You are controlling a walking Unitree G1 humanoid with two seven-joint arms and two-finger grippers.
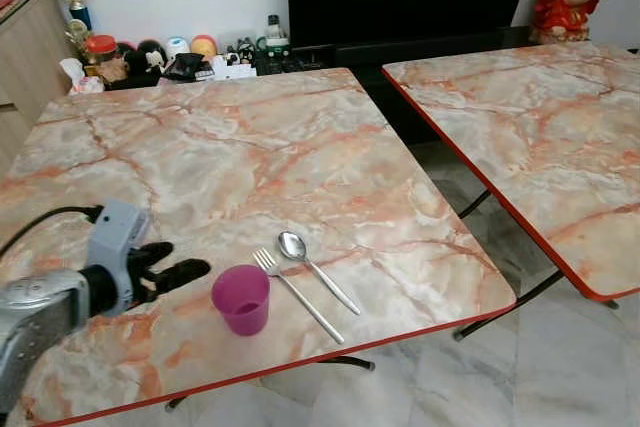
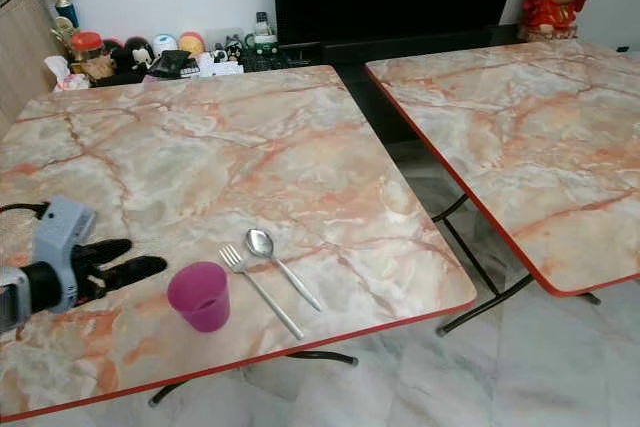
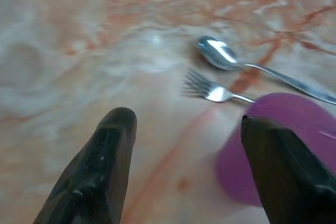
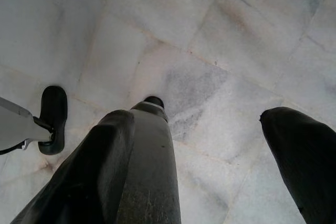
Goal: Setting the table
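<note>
Left hand (image 1: 185,269), fingers spread, hovers level just beside the purple cup (image 1: 241,298) on the table (image 1: 220,157).

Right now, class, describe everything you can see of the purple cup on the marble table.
The purple cup is a small tumbler, seemingly plastic, with an open round rim and a slightly narrower base. It stands upright near the table's front edge, left of the fork, apart from it. Its inside looks empty. The left tool is open beside it, not touching.
</note>
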